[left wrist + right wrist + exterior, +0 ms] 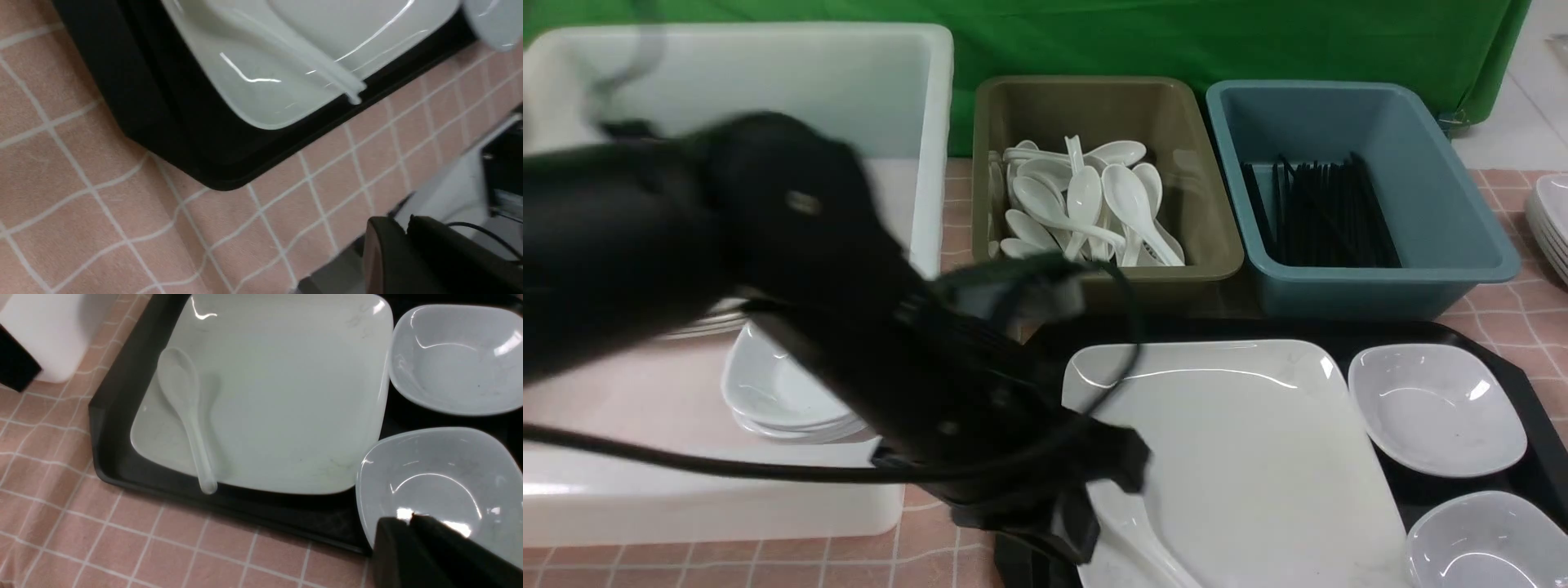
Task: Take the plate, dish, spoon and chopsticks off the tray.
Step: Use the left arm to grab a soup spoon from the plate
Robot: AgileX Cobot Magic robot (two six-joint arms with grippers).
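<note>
We see the white plastic soup spoon (190,420) lying on the large glossy white square plate (286,396) in the black plastic rectangular tray (118,396). Our left gripper (408,222) and right gripper (410,519) are pinched together, empty.

Staged lab setup (green backdrop (1176,41))

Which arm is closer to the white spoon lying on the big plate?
Left, it seems. The left gripper hangs beside the tray, off its near left corner, close to the spoon. The right gripper is held back from the nearer small dish, across the plate from it.
</note>
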